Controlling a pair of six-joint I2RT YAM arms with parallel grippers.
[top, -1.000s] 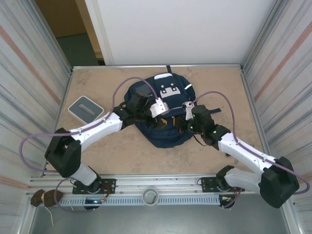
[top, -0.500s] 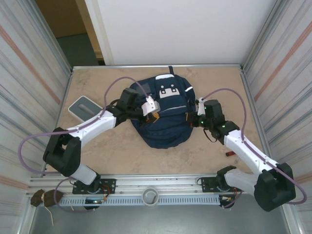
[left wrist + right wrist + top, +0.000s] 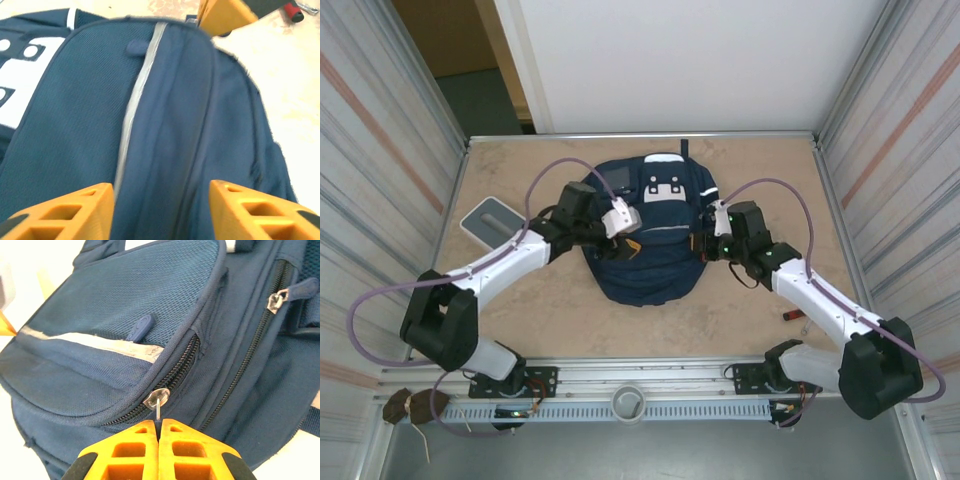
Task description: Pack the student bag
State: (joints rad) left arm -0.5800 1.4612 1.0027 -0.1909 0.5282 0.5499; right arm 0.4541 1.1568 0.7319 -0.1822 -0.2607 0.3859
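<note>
The student bag (image 3: 650, 265) lies flat in the middle of the table, navy with white patches near its far end. My left gripper (image 3: 630, 240) hovers over the bag's left side. In the left wrist view its orange fingers (image 3: 75, 210) stand well apart above the bag's fabric (image 3: 165, 100) and grey stripe, holding nothing. My right gripper (image 3: 705, 243) is at the bag's right side. In the right wrist view the right gripper (image 3: 158, 427) is shut on the metal zipper pull (image 3: 156, 397) of a bag compartment (image 3: 125, 315).
A flat grey case (image 3: 495, 220) lies on the table left of the bag. A small red item (image 3: 790, 316) rests on the table near the right arm. Striped walls close in both sides.
Both grippers have moved apart from the bag's middle toward its sides, the right one drawing the zipper pull with it. The bag now lies flatter and rounder.
</note>
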